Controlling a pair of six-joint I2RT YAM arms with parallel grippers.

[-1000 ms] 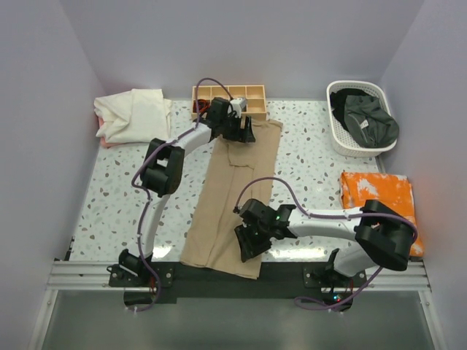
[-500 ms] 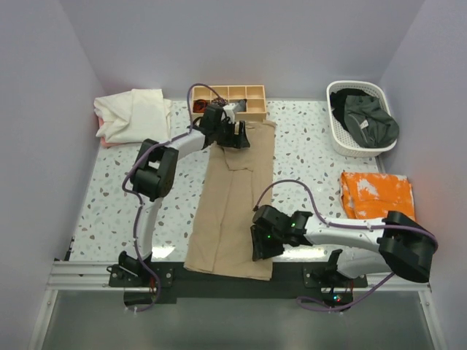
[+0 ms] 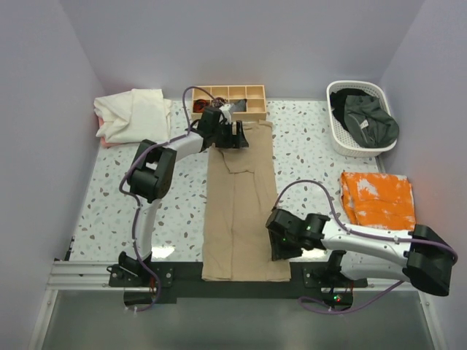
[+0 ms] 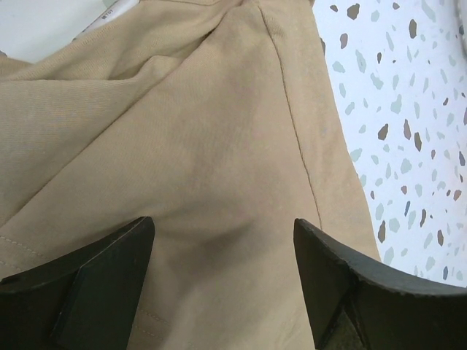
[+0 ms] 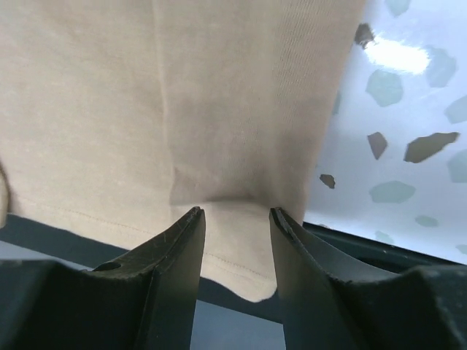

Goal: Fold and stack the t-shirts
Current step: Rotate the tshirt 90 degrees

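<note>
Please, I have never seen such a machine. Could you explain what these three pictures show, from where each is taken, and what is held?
These are two robot arms bolted at the near edge of a speckled table. The wide picture looks down from above and behind them; the two close pictures come from a camera on each wrist. A long tan-beige cloth t-shirt lies folded lengthwise between the arms. The left hand is at its far end, fingers wide apart on the cloth; the right hand is at its near right corner, fingers partly open. Also on the table: a cream-white cloth t-shirt, a small wooden divided tray, a white plastic basket with dark t-shirts, and an orange-and-white folded cloth.
</note>
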